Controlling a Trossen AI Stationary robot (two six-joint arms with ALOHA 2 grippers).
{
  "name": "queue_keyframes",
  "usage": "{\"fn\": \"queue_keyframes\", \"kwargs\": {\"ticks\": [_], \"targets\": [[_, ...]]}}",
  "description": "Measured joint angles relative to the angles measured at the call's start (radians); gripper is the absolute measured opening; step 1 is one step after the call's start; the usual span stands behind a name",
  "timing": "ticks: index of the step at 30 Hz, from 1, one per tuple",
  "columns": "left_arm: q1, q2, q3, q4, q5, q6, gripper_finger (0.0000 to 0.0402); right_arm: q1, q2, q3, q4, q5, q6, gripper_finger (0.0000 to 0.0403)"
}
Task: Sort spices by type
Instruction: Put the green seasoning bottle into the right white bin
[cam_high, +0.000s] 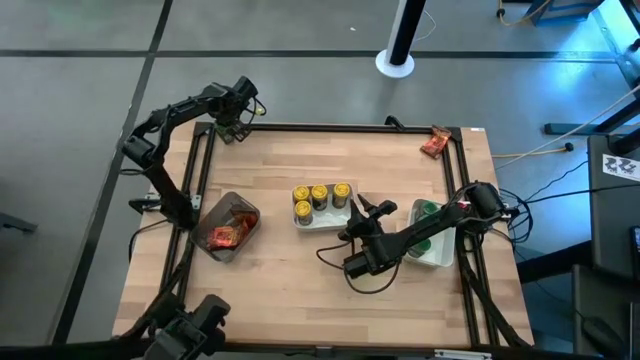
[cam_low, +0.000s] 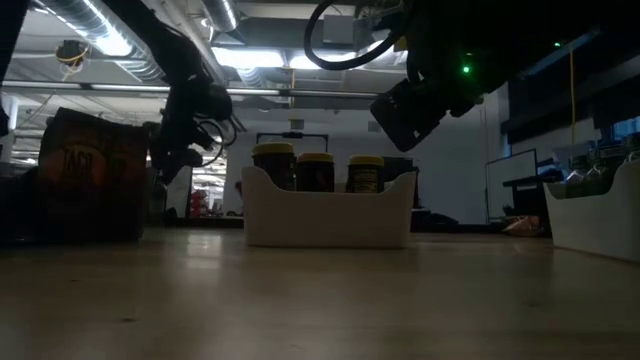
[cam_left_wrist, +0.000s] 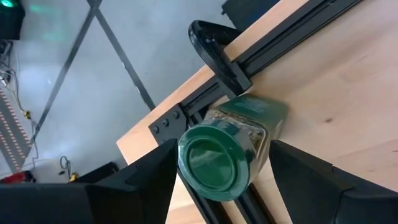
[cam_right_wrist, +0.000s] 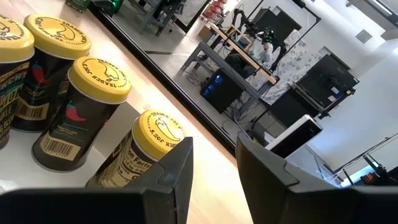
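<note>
We see the left gripper (cam_left_wrist: 221, 171) at the far left corner of the surface (cam_high: 300, 270), where its jaws stand wide around a green-lidded jar (cam_left_wrist: 217, 158). The jar stands upright by the dark frame rail (cam_left_wrist: 273, 46), its lid turned towards the wrist camera, with a clear body and a green label that we cannot read. Both fingers are close beside the jar, but we cannot tell if they press it.

The right gripper (cam_right_wrist: 214, 165) hovers just beside the white tray (cam_high: 322, 215) in the middle. Its jaws are only a little apart and hold nothing. In the tray stand four yellow-lidded jars (cam_right_wrist: 99, 78), dark with a red chili drawing and a barcode; the nearest lid reads "TRADER JOE'S".

At the right side, another white tray (cam_high: 440, 258) keeps more green-lidded jars (cam_high: 428, 210). Red-orange packets (cam_high: 225, 235) lie in the clear bin (cam_high: 210, 250) on the left, and one packet (cam_high: 434, 143) lies at the far right corner.
</note>
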Motion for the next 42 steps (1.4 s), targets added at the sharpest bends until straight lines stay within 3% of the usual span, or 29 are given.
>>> {"fn": "queue_keyframes", "kwargs": {"ticks": [14,27,42], "targets": [[0.023,0.057,0.006,-0.023,-0.031,-0.028,0.0237,0.000,0.000,0.000,0.001,0.000,0.000,0.0121],[0.032,0.060,0.005,-0.031,0.001,-0.009,0.0237,0.000,0.000,0.000,0.008,0.000,0.000,0.0121],[0.000,-0.015,0.004,-0.060,0.072,-0.029,0.0236,0.000,0.000,0.000,0.016,0.008,0.000,0.0121]]}}
